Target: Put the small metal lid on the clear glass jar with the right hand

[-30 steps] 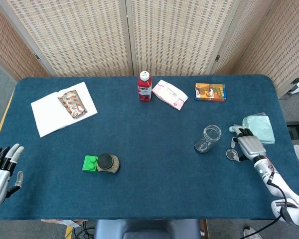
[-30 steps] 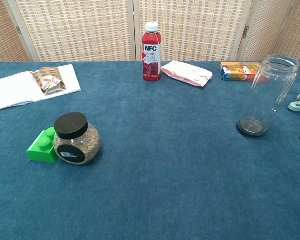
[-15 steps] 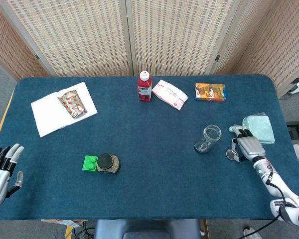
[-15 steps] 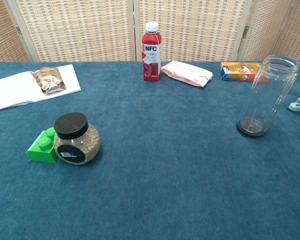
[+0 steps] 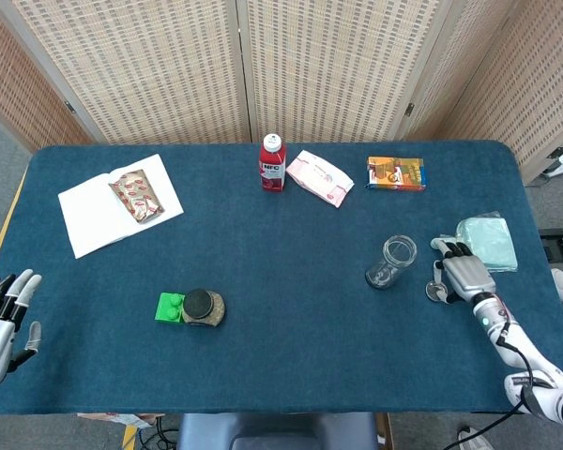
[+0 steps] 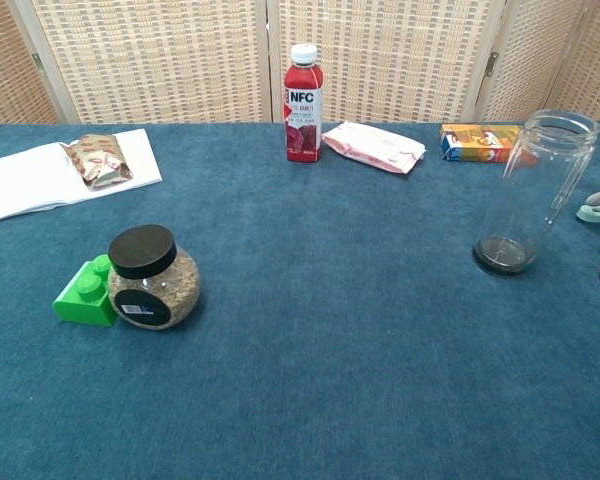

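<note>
1. Woven screens are standing behind a desk (image 5: 291, 281) wearing fuzzy blue cloth.
2. Clear glass jar (image 5: 391, 262) is standing open, upright.
3. Right hand (image 5: 464, 273), fingers curled, is touching the small round metal lid (image 5: 438, 292) beside the jar.
4. Left hand (image 5: 2, 319) is hanging spread.

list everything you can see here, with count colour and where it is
jar: 1, clear glass, open, upright, right part of table
lid: 1, metal, on the table right of the jar, at the right hand
bottle: 1, red with white cap, far centre
pouch: 1, white and pink, right of the bottle
box: 1, orange, far right
booklet: 1, white, open, far left
snack pack: 1, tan and red, on the booklet
block: 1, green, near left
round jar: 1, black lid, grainy fill, touching the block's right side
cloth: 1, pale green, right edge
table: 1, blue cover
left hand: 1, fingers apart, holds nothing, off the table's near left corner
right hand: 1, over the lid; grip unclear
</note>
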